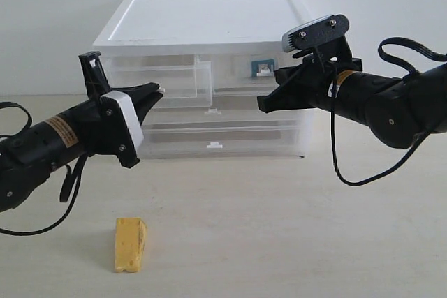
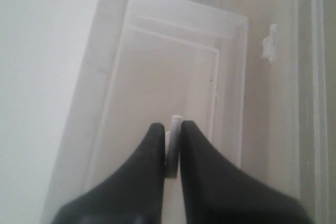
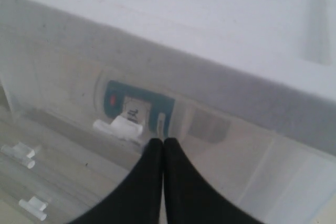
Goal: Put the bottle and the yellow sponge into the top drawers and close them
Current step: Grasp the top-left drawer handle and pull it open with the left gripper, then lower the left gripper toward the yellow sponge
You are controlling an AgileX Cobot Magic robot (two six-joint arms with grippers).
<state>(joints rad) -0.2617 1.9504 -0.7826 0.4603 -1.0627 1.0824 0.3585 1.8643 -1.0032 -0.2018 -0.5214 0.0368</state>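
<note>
The yellow sponge [image 1: 130, 244] lies on the table in front of the cabinet, well below my left gripper [image 1: 159, 91]. The left top drawer [image 1: 174, 75] is pulled out and looks empty inside [image 2: 173, 66]. My left gripper [image 2: 172, 125] is shut on its white tab handle [image 2: 173, 150]. The bottle [image 1: 262, 67] lies inside the right top drawer [image 1: 241, 78], its blue-teal label [image 3: 131, 106] showing through the translucent front. My right gripper [image 1: 262, 105] is shut with nothing in it, its tips [image 3: 161, 141] close to that drawer front, beside the white tab handle [image 3: 118, 128].
The white-topped cabinet [image 1: 209, 15] stands at the back of the table. Two full-width translucent drawers with white tabs [image 1: 213, 112] [image 1: 214, 146] sit below the top ones. Black cables hang from both arms.
</note>
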